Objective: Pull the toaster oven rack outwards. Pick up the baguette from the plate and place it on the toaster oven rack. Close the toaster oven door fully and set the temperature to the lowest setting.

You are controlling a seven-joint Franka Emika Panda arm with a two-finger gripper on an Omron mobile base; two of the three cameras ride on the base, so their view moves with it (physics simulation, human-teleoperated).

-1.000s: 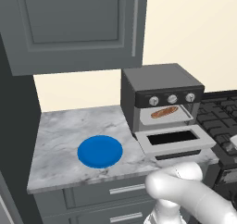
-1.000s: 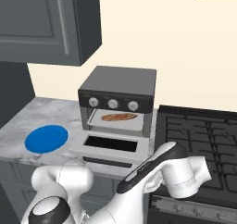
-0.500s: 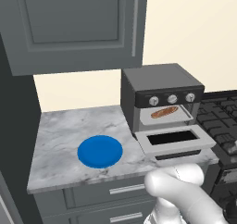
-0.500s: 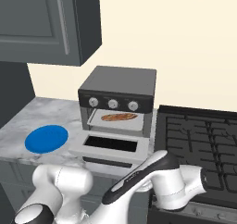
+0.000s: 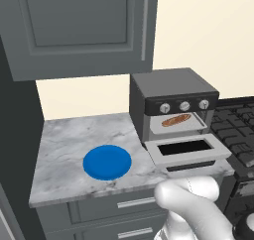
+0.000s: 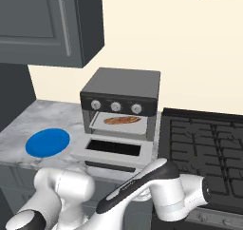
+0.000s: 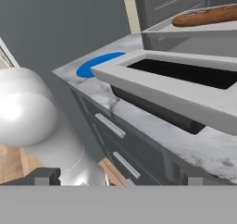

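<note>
So the baguette [image 5: 176,120] is sitting on the rack [image 5: 179,126] inside the oven [image 5: 171,102], and the door [image 5: 187,150] is hanging wide open, flat out over the worktop [image 5: 74,145] edge. Blue plate [image 5: 107,162] is bare, just left of the door. Fingers [image 7: 115,177] are spread wide apart, holding nothing, down low in front of the worktop below the door.

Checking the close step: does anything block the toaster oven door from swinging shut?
Nothing visible does. The toaster oven door hangs open; the baguette lies on the toaster oven rack inside, clear of the opening.
</note>
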